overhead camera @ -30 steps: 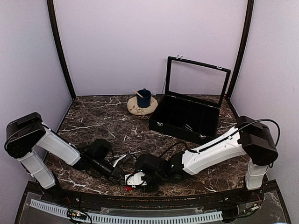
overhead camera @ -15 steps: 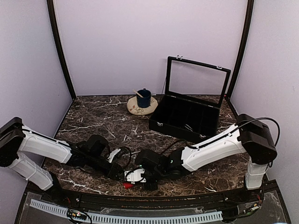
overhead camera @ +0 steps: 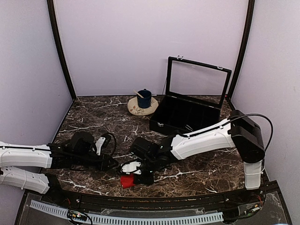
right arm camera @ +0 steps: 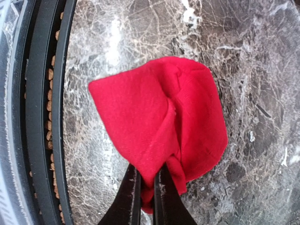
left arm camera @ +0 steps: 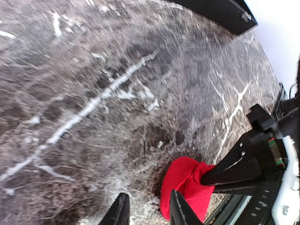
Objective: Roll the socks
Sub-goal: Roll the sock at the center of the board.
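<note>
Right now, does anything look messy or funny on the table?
Yes. The red sock is a crumpled lump close to the near edge of the table, pinched at one end by the right gripper. I can't see a second sock anywhere. Nothing looks spilled or broken.

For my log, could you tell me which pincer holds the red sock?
The right pincer, shut on a fold of the red sock; the left pincer holds nothing.

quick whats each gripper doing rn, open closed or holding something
left gripper: open, nothing between its fingers.
right gripper: shut on the red sock, pinching a fold of it.
</note>
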`<state>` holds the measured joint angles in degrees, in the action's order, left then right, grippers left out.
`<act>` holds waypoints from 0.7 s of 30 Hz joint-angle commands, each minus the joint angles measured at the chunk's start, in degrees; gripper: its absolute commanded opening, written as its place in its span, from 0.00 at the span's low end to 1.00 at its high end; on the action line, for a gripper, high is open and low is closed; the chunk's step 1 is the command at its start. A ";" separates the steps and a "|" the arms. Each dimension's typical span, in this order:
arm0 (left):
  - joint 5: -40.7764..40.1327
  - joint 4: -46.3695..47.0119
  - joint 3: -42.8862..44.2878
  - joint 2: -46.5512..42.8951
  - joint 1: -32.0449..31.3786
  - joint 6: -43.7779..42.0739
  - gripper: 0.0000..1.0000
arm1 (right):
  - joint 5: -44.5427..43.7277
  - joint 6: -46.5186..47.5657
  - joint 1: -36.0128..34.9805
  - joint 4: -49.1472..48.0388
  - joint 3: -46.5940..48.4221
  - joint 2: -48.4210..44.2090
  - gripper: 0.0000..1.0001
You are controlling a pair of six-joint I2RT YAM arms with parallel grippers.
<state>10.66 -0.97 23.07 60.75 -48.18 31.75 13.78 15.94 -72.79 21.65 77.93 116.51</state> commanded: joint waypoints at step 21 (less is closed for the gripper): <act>-17.31 0.22 -4.37 -9.07 -13.87 -4.01 0.19 | 7.35 -17.99 7.97 21.81 13.15 11.52 0.00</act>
<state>-5.34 -2.22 19.75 52.95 -60.97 30.57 27.42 4.14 -66.72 38.11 92.51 125.38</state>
